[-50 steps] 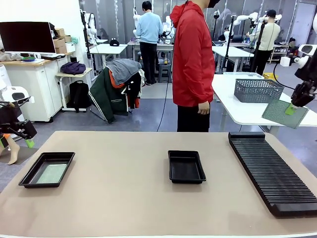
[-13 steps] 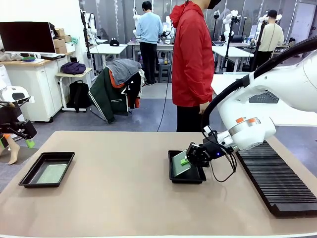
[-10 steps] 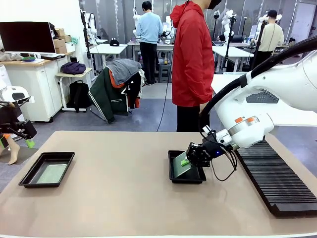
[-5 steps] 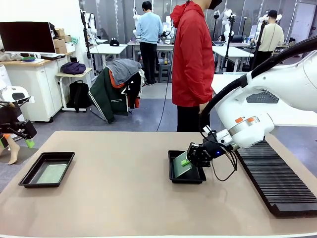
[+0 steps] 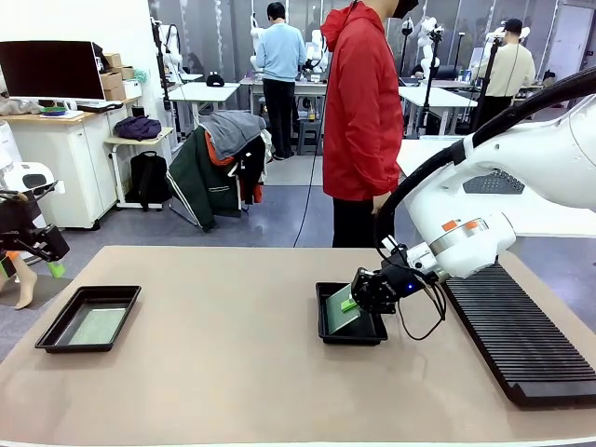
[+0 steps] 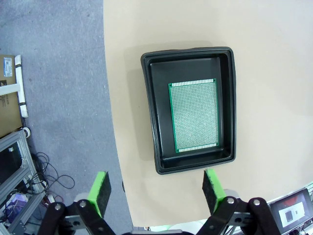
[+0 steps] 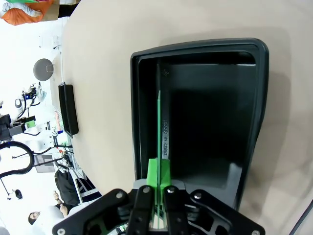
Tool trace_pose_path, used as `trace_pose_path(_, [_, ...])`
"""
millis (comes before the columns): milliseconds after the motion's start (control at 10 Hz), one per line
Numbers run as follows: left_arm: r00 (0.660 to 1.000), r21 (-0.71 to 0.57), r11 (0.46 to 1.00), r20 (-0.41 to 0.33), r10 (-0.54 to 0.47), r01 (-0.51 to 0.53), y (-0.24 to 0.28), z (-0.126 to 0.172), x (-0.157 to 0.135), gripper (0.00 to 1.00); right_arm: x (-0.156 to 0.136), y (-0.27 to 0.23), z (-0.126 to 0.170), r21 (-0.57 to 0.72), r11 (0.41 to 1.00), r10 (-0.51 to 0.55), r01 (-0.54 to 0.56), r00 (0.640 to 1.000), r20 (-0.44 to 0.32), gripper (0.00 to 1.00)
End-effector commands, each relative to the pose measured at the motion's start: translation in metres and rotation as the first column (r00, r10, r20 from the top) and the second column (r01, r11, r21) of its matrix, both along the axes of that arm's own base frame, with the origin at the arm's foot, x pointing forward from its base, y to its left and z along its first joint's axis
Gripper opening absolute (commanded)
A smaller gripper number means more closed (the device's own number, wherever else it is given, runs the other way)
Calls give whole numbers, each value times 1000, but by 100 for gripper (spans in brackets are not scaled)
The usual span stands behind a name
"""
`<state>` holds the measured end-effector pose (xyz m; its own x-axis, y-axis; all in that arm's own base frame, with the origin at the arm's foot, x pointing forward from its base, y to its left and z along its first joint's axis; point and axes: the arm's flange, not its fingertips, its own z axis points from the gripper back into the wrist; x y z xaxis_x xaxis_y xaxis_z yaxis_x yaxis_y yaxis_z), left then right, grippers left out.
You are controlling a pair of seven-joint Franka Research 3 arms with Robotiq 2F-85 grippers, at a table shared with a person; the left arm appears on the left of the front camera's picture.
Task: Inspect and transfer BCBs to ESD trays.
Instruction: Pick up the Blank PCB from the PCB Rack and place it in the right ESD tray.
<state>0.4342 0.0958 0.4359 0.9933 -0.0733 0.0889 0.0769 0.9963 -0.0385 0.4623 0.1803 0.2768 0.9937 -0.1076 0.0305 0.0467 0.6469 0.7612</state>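
A black ESD tray [image 5: 323, 291] sits mid-table. My right gripper [image 5: 352, 300] reaches into it from the right, shut on the top edge of a green BCB [image 5: 339, 316] that stands tilted on edge against the tray's left wall. In the right wrist view the BCB [image 7: 160, 112] shows edge-on between the green pads [image 7: 152, 171], inside the tray [image 7: 195, 46]. A second ESD tray [image 5: 56, 333] at the table's left holds a BCB [image 5: 96, 325] lying flat. My left gripper [image 6: 156, 191] hangs open high above that tray [image 6: 149, 112] and its BCB [image 6: 193, 115], off the table's left edge [image 5: 51, 261].
A long black ribbed rack [image 5: 507, 321] lies along the table's right side, under my right arm. A person in a red jacket [image 5: 361, 121] stands at the far edge, behind the middle tray. The table's left edge [image 6: 110, 122] drops to grey floor.
Since five seconds ago my right arm has carried the BCB from the far right down into the middle tray. Over the last second it has hardly moved. The left arm is still.
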Motion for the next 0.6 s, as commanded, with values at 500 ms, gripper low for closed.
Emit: trace_pose_path(500, [1000, 2, 1000, 1, -6, 6, 1, -1, -2, 100, 7, 19, 40, -205, 978, 22, -34, 998, -60, 56])
